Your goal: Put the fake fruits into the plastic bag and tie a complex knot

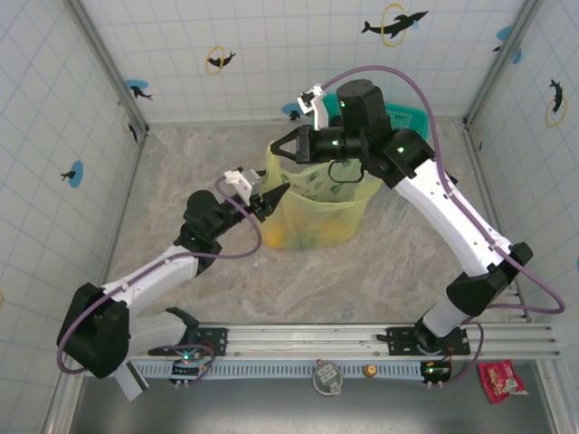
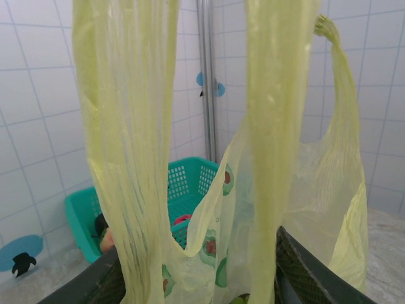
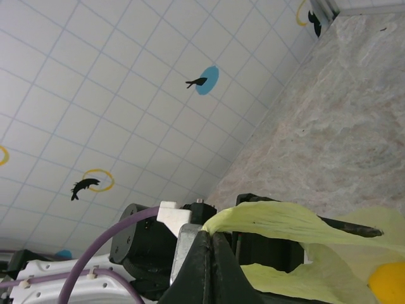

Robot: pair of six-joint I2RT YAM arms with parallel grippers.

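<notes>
My overhead view is evenly bright, lit softly from above. The arms throw only faint shadows on the table (image 1: 380,262), and the frame rails bow slightly toward the edges. On my left wrist camera the plastic bag (image 2: 126,126) glows, lit from behind. Its nearest strips are soft and blurred, while the basket (image 2: 190,183) behind looks sharper. On my right wrist camera the wall (image 3: 126,95) is crisp, but the right gripper (image 3: 210,237) is a dark, defocused silhouette.

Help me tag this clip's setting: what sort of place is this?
Probably a purpose-built robot test cell, not a home: white tiled walls with fish stickers enclose a stone-look tabletop, and a metal rail runs along its near edge.
</notes>
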